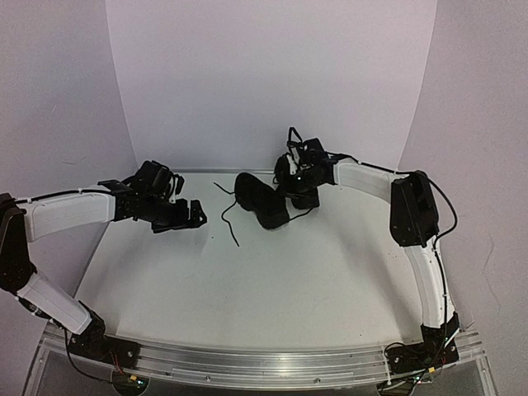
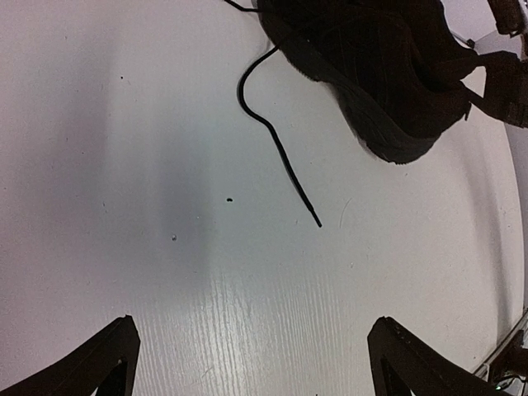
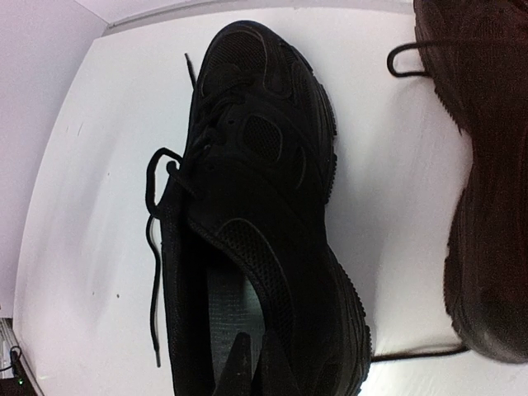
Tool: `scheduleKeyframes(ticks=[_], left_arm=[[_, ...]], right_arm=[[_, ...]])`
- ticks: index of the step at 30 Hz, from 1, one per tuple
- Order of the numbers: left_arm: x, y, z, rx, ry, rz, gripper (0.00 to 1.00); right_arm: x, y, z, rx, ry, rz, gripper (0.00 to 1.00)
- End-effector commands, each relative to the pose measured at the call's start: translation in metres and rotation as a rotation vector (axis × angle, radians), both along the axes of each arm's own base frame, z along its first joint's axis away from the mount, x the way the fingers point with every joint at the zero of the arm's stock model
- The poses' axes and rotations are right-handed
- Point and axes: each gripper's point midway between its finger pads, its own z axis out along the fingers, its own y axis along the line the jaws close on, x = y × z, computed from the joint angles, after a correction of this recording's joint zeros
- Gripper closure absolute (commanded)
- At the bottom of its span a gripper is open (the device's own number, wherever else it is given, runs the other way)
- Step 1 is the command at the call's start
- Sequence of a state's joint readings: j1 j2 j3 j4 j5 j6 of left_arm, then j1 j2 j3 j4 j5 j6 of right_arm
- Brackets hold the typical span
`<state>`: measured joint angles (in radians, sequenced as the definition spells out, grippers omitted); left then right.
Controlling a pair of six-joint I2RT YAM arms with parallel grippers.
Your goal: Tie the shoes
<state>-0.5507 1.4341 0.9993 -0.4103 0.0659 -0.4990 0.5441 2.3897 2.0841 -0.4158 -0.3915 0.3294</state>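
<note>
Two black shoes lie at the back middle of the white table (image 1: 272, 272). The nearer shoe (image 1: 260, 202) fills the right wrist view (image 3: 264, 165), its opening toward the camera and a loose lace (image 3: 153, 272) beside it. The second shoe (image 3: 487, 165) lies at the right, partly hidden behind my right gripper in the top view (image 1: 283, 169). My right gripper (image 3: 260, 371) is shut at the nearer shoe's heel collar, one finger inside the opening. My left gripper (image 2: 256, 375) is wide open and empty above the table, left of the shoe (image 2: 371, 74). A lace end (image 2: 313, 216) lies ahead of it.
White walls enclose the table at the back and both sides. A loose lace (image 1: 231, 231) trails from the nearer shoe toward the table's middle. The right arm (image 1: 412, 214) reaches in from the right.
</note>
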Motion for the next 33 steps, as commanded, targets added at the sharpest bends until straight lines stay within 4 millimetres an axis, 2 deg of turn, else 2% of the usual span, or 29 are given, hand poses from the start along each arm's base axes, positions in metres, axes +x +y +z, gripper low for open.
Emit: scheduleKeyframes(ticks=[1, 4, 7, 8, 10, 14, 15, 17, 19, 20, 21, 24, 26, 29, 33], left_arm=[[0.007, 0.0, 0.031, -0.036, -0.073, 0.024, 0.0], [0.005, 0.001, 0.037, -0.043, -0.082, 0.028, 0.0], [0.002, 0.005, 0.044, -0.046, -0.092, 0.037, 0.0], [0.001, 0.006, 0.046, -0.049, -0.098, 0.037, 0.0], [-0.002, 0.006, 0.049, -0.059, -0.101, 0.033, 0.0], [-0.01, 0.003, 0.048, -0.075, -0.078, 0.012, 0.0], [-0.012, 0.003, 0.047, -0.079, -0.071, 0.003, 0.0], [-0.018, 0.002, 0.045, -0.088, -0.058, -0.014, 0.0], [-0.024, 0.001, 0.043, -0.101, -0.053, -0.034, 0.0], [-0.027, 0.0, 0.042, -0.104, -0.05, -0.043, 0.0], [-0.03, 0.001, 0.042, -0.108, -0.05, -0.05, 0.0], [-0.038, 0.001, 0.042, -0.121, -0.05, -0.072, 0.0], [-0.045, -0.001, 0.043, -0.132, -0.05, -0.097, 0.0], [-0.052, -0.007, 0.042, -0.139, -0.046, -0.152, 0.0], [-0.059, -0.022, 0.039, -0.153, -0.024, -0.266, 0.01]], right_arm=[[-0.033, 0.012, 0.087, 0.144, -0.051, 0.006, 1.0], [-0.051, 0.007, 0.103, 0.187, -0.041, -0.029, 1.0], [-0.078, 0.005, 0.103, 0.213, -0.018, -0.084, 1.0], [-0.094, 0.005, 0.088, 0.21, 0.016, -0.096, 1.0], [-0.12, 0.008, 0.078, 0.242, 0.054, -0.128, 1.0], [-0.181, 0.028, 0.07, 0.301, 0.099, -0.127, 1.0], [-0.2, 0.037, 0.072, 0.319, 0.108, -0.102, 0.97], [-0.229, 0.047, 0.066, 0.336, 0.156, -0.053, 0.79], [-0.25, 0.051, 0.063, 0.344, 0.197, -0.009, 0.53], [-0.258, 0.051, 0.064, 0.347, 0.207, 0.009, 0.43], [-0.261, 0.046, 0.066, 0.345, 0.198, 0.012, 0.4], [-0.254, 0.021, 0.075, 0.257, 0.093, -0.036, 0.32], [-0.247, 0.009, 0.075, 0.174, 0.029, -0.053, 0.32], [-0.238, 0.009, 0.068, 0.091, -0.003, -0.025, 0.34], [-0.23, 0.017, 0.045, 0.033, 0.028, 0.022, 0.41]])
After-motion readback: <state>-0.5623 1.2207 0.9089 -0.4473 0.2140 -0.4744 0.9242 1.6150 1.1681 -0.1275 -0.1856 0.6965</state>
